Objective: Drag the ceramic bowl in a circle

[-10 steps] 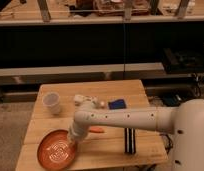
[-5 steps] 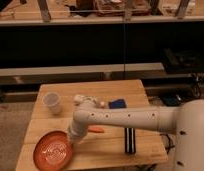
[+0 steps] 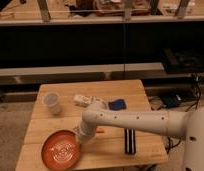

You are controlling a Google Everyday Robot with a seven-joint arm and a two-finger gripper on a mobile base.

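The ceramic bowl [image 3: 60, 149] is a wide, shallow orange-red dish with pale rings inside. It lies flat on the front left corner of the wooden table [image 3: 145, 120]. My gripper [image 3: 80, 137] is at the bowl's right rim, at the end of the white arm that reaches in from the right. The gripper's tip is down at the rim and seems to touch it. The arm hides the contact point.
A translucent white cup [image 3: 51, 103] stands at the table's back left. A white object [image 3: 84, 100] and a blue object [image 3: 117, 104] lie behind the arm. A small orange item [image 3: 100, 131] sits by the arm, and a black oblong thing [image 3: 129, 141] lies front right.
The bowl first slid slightly toward the front left, then shifted a little to the right. The gripper stayed at its rim and moved with it.
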